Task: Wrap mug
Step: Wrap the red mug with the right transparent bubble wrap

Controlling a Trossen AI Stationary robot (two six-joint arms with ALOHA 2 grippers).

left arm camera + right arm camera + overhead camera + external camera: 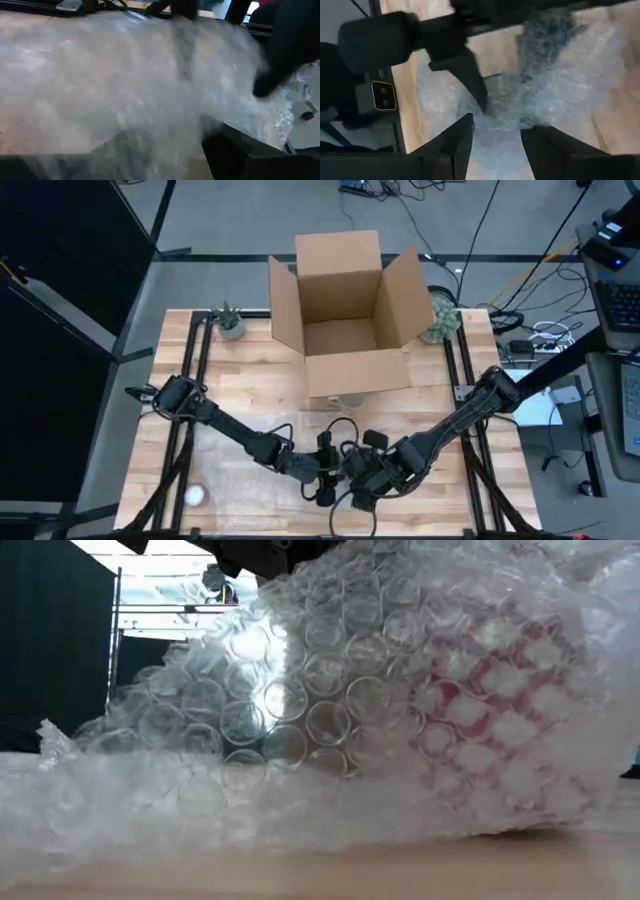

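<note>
The mug is hiding inside the bubble wrap, and in the low view it is showing only as a red blur through the bubbles, on the side of the bundle away from the dark curtain. Its shape is too fuzzy to tell which way its long side is pointing. In the high view, both arms are meeting at the near edge of the surface, well in front of the cardboard box. The left gripper and the right gripper are sitting just beside each other, on the two sides of the bundle, so they are looking about equally near to the mug. The right wrist view is showing the right gripper's fingers standing apart with bubble wrap lying between them, so they are looking let go, not squeezing anything. The other arm's dark finger is poking into the wrap just past them. I cannot tell if the left gripper's fingers are squeezing or let go, because the left wrist view is only showing wrap and dark shapes. The wrap is looking lumpy and loose, so I am guessing the wrapping is only part done, and the next move is needing a good pinch on a loose edge to fold it over the mug. A small white ball is sitting far from the box, near the surface's corner.
</note>
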